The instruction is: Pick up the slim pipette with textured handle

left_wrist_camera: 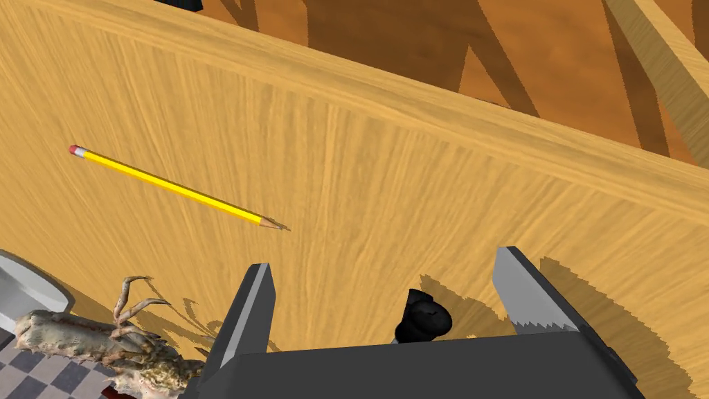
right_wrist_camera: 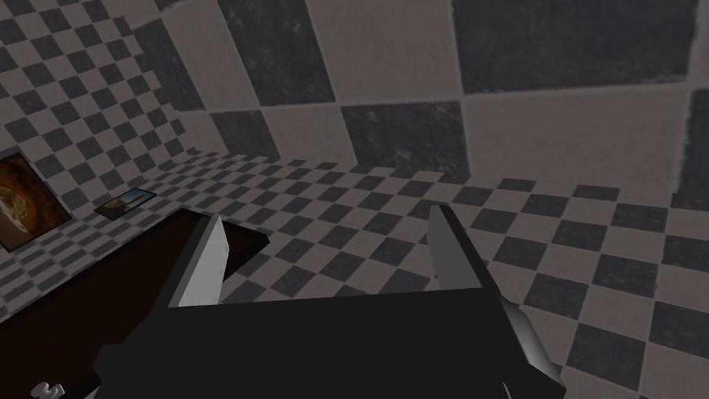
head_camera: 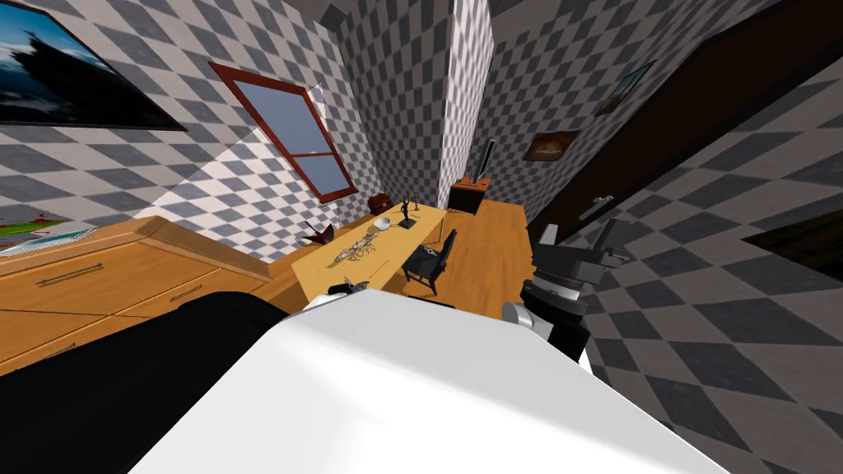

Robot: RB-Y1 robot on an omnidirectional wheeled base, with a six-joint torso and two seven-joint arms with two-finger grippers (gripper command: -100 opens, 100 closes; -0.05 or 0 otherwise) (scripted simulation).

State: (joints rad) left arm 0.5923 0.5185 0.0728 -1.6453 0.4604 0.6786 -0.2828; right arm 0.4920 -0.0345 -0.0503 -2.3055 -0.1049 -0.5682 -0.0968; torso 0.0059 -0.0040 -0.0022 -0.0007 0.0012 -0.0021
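Note:
A small black rounded piece, which may be the pipette's [left_wrist_camera: 424,317] top, lies on the light wooden desk [left_wrist_camera: 415,173]. It sits low between the fingers of my left gripper [left_wrist_camera: 384,260], close to the gripper's body, which hides the rest of it. That gripper is open, and neither finger touches the black piece. In the head view the left gripper [head_camera: 350,286] hovers over the near end of the desk [head_camera: 321,267]. My right gripper [right_wrist_camera: 325,216] is open with nothing in it, and the right arm [head_camera: 576,267] is held off to the side by the checkered wall.
A yellow pencil [left_wrist_camera: 173,185] lies on the desk beyond the left fingers. A pale crab-like object [left_wrist_camera: 97,339] and a grey round dish [left_wrist_camera: 28,294] sit beside the gripper. A black chair [head_camera: 432,259] stands at the desk's side, and a wooden drawer cabinet [head_camera: 99,284] stands at the left.

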